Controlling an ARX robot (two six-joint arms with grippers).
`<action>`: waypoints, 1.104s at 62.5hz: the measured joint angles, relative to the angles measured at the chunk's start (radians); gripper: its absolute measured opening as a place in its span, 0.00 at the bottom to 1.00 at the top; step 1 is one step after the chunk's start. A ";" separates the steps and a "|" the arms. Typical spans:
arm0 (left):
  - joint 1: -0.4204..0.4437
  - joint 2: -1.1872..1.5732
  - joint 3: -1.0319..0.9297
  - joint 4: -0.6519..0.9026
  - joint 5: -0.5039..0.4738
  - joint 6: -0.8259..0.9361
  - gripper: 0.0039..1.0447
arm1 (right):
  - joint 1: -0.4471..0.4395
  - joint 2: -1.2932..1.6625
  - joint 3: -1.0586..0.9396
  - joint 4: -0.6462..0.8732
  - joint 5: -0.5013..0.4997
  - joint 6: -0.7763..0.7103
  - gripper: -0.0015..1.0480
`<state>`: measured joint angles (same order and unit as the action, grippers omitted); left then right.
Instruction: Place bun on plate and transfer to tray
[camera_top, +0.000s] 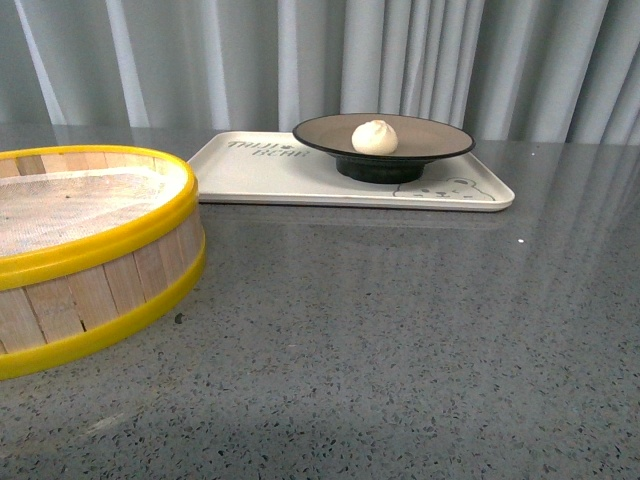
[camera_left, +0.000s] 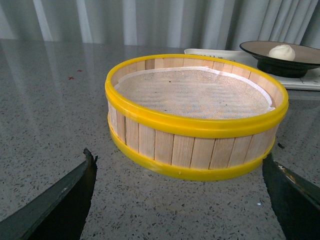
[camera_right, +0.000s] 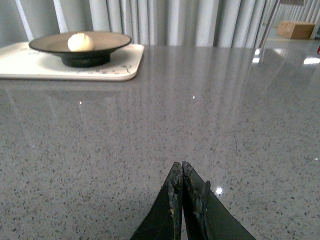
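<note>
The white bun (camera_top: 375, 137) sits in the beige plate with a black rim (camera_top: 440, 135). The plate stands on the cream tray (camera_top: 260, 170) at the back of the grey table. No arm shows in the front view. My left gripper (camera_left: 177, 165) is open and empty, low over the table just in front of the steamer; the bun (camera_left: 282, 51), plate (camera_left: 255, 49) and tray (camera_left: 310, 79) lie beyond it. My right gripper (camera_right: 181, 167) is shut and empty above bare table, far from the bun (camera_right: 80, 42), plate (camera_right: 112, 40) and tray (camera_right: 30, 62).
A wooden steamer with yellow rims (camera_top: 110, 235) and a white cloth liner stands at the front left, also in the left wrist view (camera_left: 195, 125). Grey curtains (camera_top: 320, 60) hang behind the table. A cardboard box (camera_right: 297, 29) sits far off.
</note>
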<state>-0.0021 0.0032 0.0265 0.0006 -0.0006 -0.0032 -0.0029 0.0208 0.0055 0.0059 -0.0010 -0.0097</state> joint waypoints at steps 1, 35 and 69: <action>0.000 0.000 0.000 0.000 0.000 0.000 0.94 | 0.000 -0.010 0.000 0.000 0.000 0.000 0.02; 0.000 0.000 0.000 0.000 0.000 0.000 0.94 | 0.000 -0.016 0.000 -0.005 0.000 0.000 0.59; 0.000 0.000 0.000 0.000 0.000 0.000 0.94 | 0.000 -0.016 0.000 -0.005 0.000 0.003 0.92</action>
<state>-0.0021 0.0032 0.0265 0.0006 -0.0002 -0.0029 -0.0029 0.0044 0.0055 0.0006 -0.0013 -0.0071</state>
